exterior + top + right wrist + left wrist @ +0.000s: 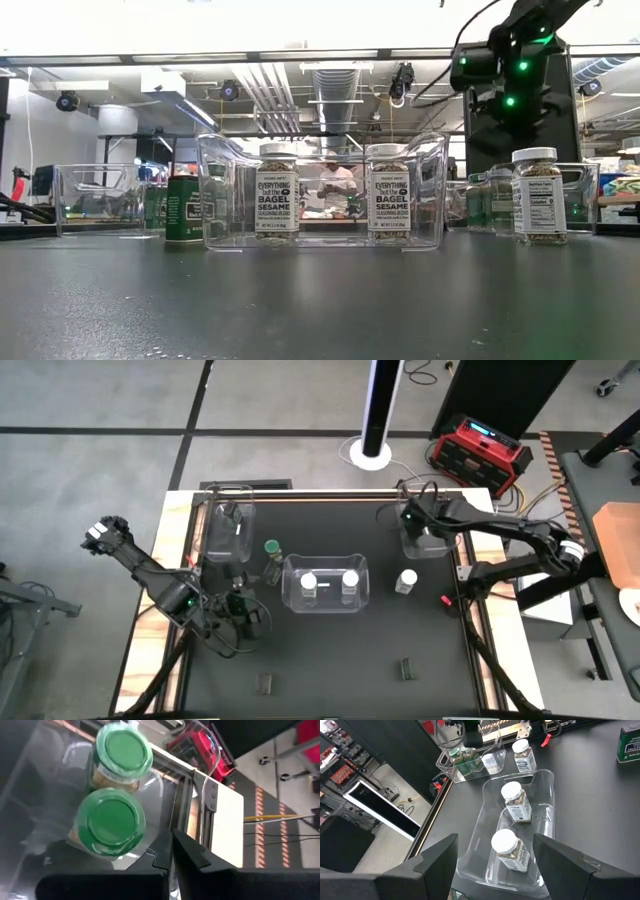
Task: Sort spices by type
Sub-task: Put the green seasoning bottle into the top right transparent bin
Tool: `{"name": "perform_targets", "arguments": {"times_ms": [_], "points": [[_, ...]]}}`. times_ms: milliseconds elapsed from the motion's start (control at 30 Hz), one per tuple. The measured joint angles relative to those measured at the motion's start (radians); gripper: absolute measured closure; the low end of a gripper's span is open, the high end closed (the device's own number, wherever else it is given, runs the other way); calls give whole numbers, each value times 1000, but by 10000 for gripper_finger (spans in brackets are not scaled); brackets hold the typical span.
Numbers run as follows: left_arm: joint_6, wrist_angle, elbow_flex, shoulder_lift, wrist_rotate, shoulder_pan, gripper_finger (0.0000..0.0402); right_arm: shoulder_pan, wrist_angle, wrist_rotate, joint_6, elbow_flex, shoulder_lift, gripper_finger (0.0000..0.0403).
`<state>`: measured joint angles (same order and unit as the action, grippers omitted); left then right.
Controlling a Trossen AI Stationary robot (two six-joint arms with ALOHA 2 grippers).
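Note:
Two white-lidded spice jars (512,802) (509,850) stand in the clear middle bin (325,582). A third white-lidded jar (406,581) stands on the table to its right. A green tin (272,550) stands on the table at the bin's far left corner. Two green-lidded jars (122,750) (107,822) stand in the far right bin (425,542). My left gripper (245,615) is open left of the middle bin, with nothing between its fingers. My right gripper (412,520) hovers shut over the far right bin, above the green-lidded jars.
Another clear bin (230,530) with something dark inside stands at the far left. Two small green tins (265,682) (407,668) sit near the table's front edge. A red marker (446,600) lies at the right edge. Open black tabletop (330,650) lies in front of the middle bin.

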<state>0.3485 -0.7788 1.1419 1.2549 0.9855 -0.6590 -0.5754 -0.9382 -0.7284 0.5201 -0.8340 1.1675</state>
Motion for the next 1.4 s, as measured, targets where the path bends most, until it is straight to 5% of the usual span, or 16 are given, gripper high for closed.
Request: {"name": "perform_targets", "arguments": {"times_ms": [300, 900, 1400], "points": [[-28, 0, 0, 0, 0, 2, 161, 30, 30, 64, -16, -74, -46, 394], [-44, 0, 0, 0, 0, 2, 161, 30, 107, 110, 24, -56, 88, 394], [-44, 0, 0, 0, 0, 2, 161, 30, 54, 161, -149, -56, 59, 394]]}}
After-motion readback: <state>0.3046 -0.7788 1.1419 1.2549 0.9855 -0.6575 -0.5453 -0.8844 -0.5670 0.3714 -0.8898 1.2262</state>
